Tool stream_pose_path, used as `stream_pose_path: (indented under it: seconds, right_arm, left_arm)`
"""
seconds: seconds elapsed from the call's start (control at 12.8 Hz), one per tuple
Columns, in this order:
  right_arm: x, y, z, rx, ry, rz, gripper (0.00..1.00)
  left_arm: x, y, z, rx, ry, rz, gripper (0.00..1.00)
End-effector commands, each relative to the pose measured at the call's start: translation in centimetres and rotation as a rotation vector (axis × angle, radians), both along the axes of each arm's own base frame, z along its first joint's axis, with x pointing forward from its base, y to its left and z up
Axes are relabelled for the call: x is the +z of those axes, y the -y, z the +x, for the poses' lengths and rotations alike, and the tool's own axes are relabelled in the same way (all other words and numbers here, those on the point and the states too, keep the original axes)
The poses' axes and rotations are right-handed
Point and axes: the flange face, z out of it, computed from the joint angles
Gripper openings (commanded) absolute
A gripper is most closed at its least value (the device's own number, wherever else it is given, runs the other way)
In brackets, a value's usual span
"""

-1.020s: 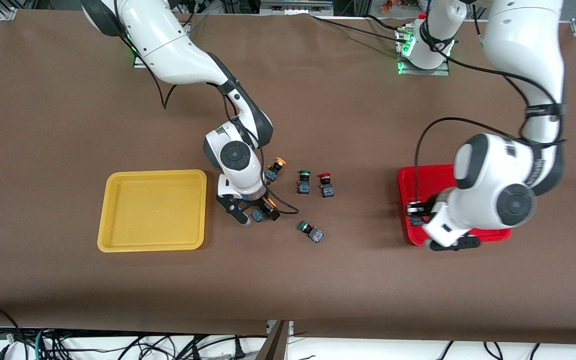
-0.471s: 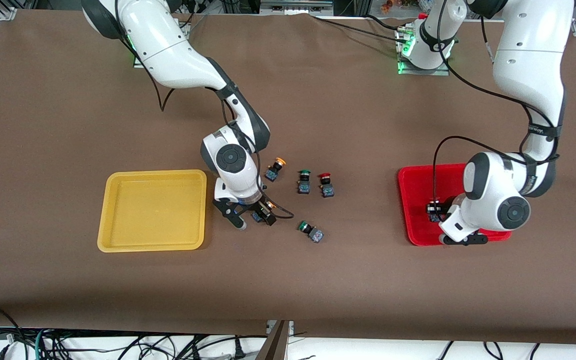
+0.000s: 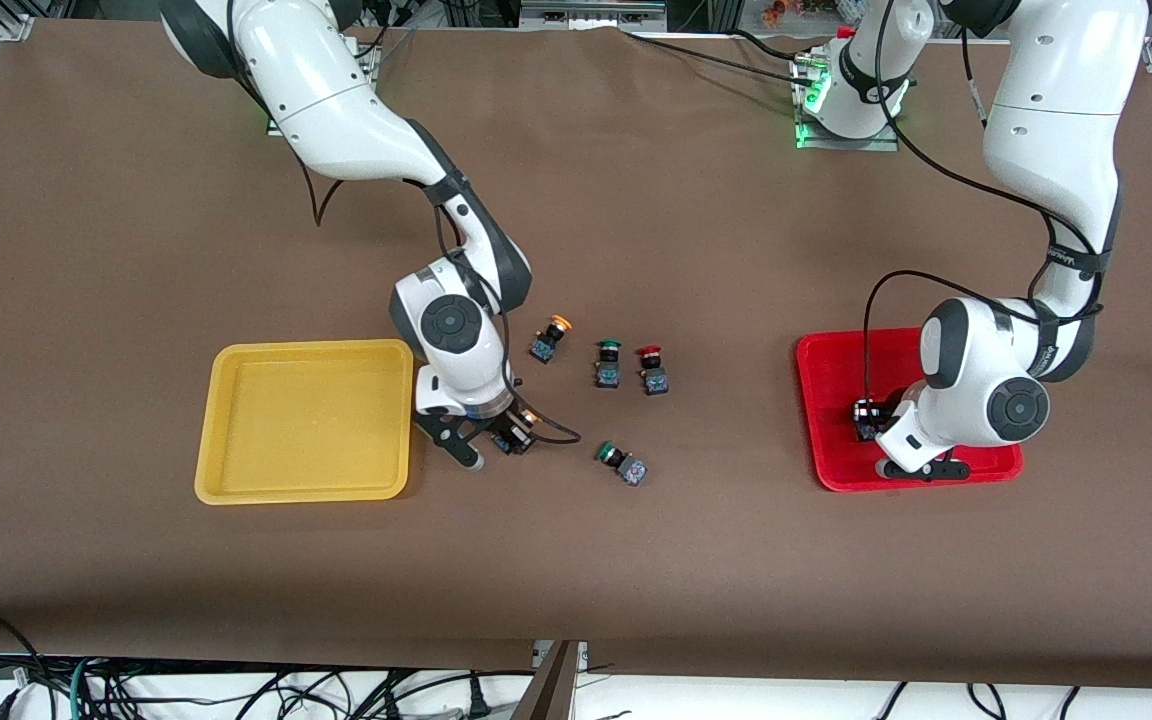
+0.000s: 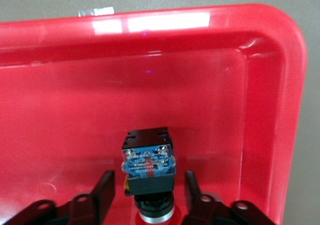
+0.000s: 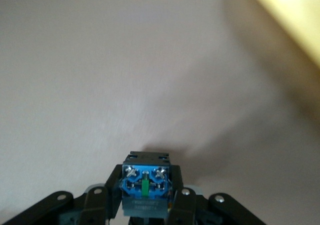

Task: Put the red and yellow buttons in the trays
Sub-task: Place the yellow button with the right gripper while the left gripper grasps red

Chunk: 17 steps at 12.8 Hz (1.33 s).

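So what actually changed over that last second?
The right gripper, shut on a yellow button, carried it toward the yellow tray. The left gripper came down into the red tray, and its fingers now stand apart from a button. The four loose buttons stayed put.

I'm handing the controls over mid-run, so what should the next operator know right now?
Right gripper: shut on a yellow button, over the table beside the yellow tray, not yet in it.
Left gripper: open, low in the red tray, fingers either side of a button resting there; its cap is hidden.
Done: one button in the red tray.
Left: tray the held one, then the second yellow button and the red button. Leave both green buttons.
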Motion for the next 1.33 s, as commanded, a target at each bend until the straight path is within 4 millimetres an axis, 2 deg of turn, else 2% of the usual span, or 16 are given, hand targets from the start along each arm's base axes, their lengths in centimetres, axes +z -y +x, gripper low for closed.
stream_pose_path:
  seconds: [0.0,0.08,0.24,0.47,0.63,0.71,0.78,0.86,1.02,1.1,1.18,1.25]
  right_arm:
    - [4.1,7.4,3.2,0.183,-0.055,-0.054,0.03]
    - [4.2,10.5,4.2,0.271,-0.084,-0.081,0.03]
    - [4.1,15.8,5.4,0.439,-0.130,-0.122,0.03]
    - [2.4,24.1,6.0,0.612,-0.229,-0.143,0.03]
    - [1.3,30.3,5.7,0.672,-0.263,-0.136,0.03]
    - [0.7,32.9,5.5,0.702,-0.274,-0.130,0.04]
    - [0.1,35.0,5.3,0.714,-0.282,-0.125,0.04]
    - [-0.4,36.2,5.0,0.711,-0.291,-0.118,0.04]
    - [-0.6,36.4,4.1,0.697,-0.298,-0.098,0.05]
    - [-0.4,36.5,4.1,0.687,-0.296,-0.096,0.23]
    - [-0.3,36.5,4.1,0.677,-0.295,-0.092,0.81]
    - [0.7,36.3,4.3,0.675,-0.286,-0.089,1.00]
  left_arm:
    - [5.8,1.4,-0.5,0.008,0.006,-0.008,1.00]
    - [7.9,2.8,-0.9,0.026,-0.026,-0.009,1.00]
    - [11.5,7.6,-1.4,0.067,-0.030,-0.027,1.00]
    - [13.6,16.7,-2.4,0.182,-0.033,-0.090,1.00]
    - [11.9,22.6,-4.0,0.187,-0.035,-0.080,1.00]
    - [10.7,24.8,-4.4,0.210,-0.008,-0.083,1.00]
    - [8.4,27.3,-5.1,0.226,0.007,-0.075,1.00]
    - [6.7,29.5,-5.7,0.238,0.034,-0.079,1.00]
    - [4.2,31.2,-5.8,0.262,0.079,-0.105,1.00]
    - [2.9,31.5,-5.8,0.274,0.083,-0.109,1.00]
    - [1.8,32.2,-6.4,0.271,0.074,-0.102,1.00]
    - [1.0,32.4,-6.7,0.266,0.067,-0.090,1.00]
